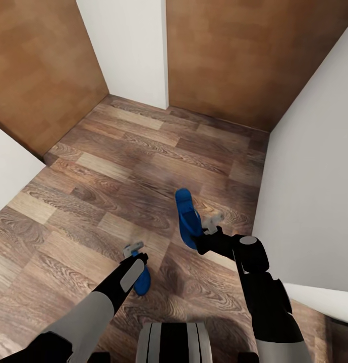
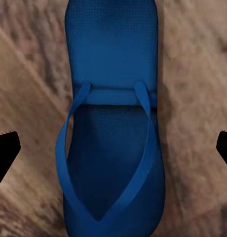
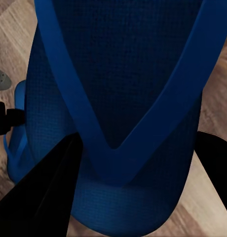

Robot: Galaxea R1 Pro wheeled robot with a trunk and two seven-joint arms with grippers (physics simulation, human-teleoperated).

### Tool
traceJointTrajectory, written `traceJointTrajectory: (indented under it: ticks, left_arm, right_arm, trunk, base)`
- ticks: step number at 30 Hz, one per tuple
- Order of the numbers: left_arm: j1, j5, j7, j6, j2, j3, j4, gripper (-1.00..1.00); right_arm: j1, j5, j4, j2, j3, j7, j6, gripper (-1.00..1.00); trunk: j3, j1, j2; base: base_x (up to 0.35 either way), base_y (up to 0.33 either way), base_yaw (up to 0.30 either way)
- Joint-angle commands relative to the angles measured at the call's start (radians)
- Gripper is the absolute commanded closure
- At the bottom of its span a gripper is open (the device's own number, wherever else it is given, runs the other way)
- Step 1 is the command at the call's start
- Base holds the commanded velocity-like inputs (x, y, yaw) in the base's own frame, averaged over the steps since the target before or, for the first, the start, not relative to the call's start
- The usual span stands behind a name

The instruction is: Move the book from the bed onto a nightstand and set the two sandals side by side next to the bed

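— Down on the brown wood-plank floor (image 1: 118,171), where are the sandals?

— I've got one bright blue plastic sandal (image 1: 188,218) clamped in my right gripper (image 1: 210,228), held above the boards, its toe end between the fingers. The second blue sandal (image 2: 111,128) sits under my left gripper (image 1: 135,251); the left wrist view looks straight down on its straps, with the dark fingertips (image 2: 6,153) spread wide on either side. So the left is released, holding nothing.

— How would you do it well?

— I'd lower the left squarely and close across the narrow width — not on the loose straps. I'd keep the right one level.

— Anything in the way?

— White walls (image 1: 315,166) and brown wood panels (image 1: 38,65) crowd this corner, and no bed in sight — I'd judge tight turning ahead.
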Motion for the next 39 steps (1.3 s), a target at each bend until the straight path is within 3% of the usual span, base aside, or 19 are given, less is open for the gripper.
traceJointTrajectory:
  ticks: [1,19,29,33,39]
  left_arm:
    - [-0.001,0.004,0.007,0.004,0.001,-0.006,-0.002,-1.0]
    - [-0.002,0.005,0.007,0.005,-0.001,-0.006,-0.004,-1.0]
    - [-0.002,0.005,0.002,0.006,-0.001,-0.008,-0.003,-1.0]
    - [-0.002,0.005,-0.001,0.006,-0.001,-0.008,-0.003,-1.0]
    - [-0.001,0.004,-0.006,0.006,-0.001,-0.008,-0.003,-1.0]
  right_arm:
    - [-0.001,0.008,-0.001,0.001,0.0,0.011,0.004,1.0]
    - [-0.001,0.008,-0.001,0.001,0.0,0.011,0.003,1.0]
    - [-0.001,0.008,-0.002,0.001,-0.001,0.011,0.003,1.0]
    - [-0.001,0.008,-0.001,0.001,0.0,0.011,0.003,1.0]
    - [-0.001,0.008,-0.001,0.001,0.0,0.011,0.002,1.0]
  trunk:
    - [-0.005,0.0,-0.001]
    - [-0.074,0.008,-0.005]
    - [-0.074,0.008,-0.005]
    - [-0.09,0.01,-0.006]
    - [-0.09,0.01,-0.006]
  base:
    - [0.0,0.0,0.0]
    - [0.0,0.0,0.0]
    - [0.0,0.0,0.0]
    - [0.0,0.0,0.0]
    - [0.0,0.0,0.0]
